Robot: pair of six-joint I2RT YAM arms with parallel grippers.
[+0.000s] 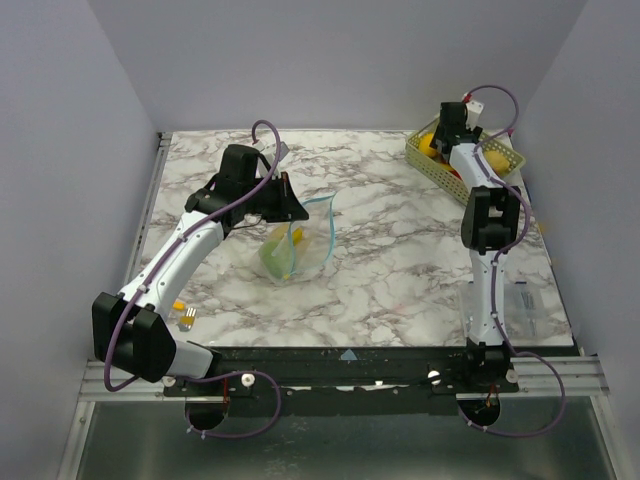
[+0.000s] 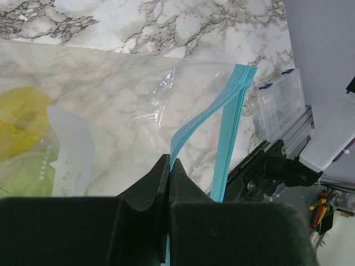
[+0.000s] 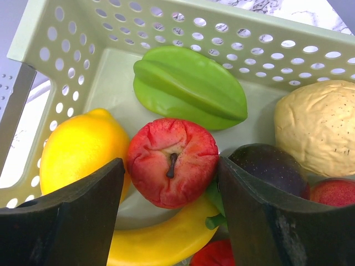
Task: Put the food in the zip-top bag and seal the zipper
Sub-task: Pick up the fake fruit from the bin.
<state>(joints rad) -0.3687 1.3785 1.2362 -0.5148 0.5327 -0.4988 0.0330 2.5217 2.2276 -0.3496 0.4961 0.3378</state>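
Marble table (image 1: 380, 290): left pincer (image 2: 168, 172) clamps one zipper (image 2: 230, 127); right pincer (image 3: 170, 163) gapes around one apple (image 3: 166, 141).

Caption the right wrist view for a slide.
Right gripper, jaws open, flanking a red apple in the pale green basket.

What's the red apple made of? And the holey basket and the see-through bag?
The red apple looks like matte foam or soft plastic, probably a toy: its skin is dull and slightly pitted. The basket seems hard, smooth pale green plastic with round holes. The bag looks like thin glossy clear film; it wrinkles, and marble shows through.
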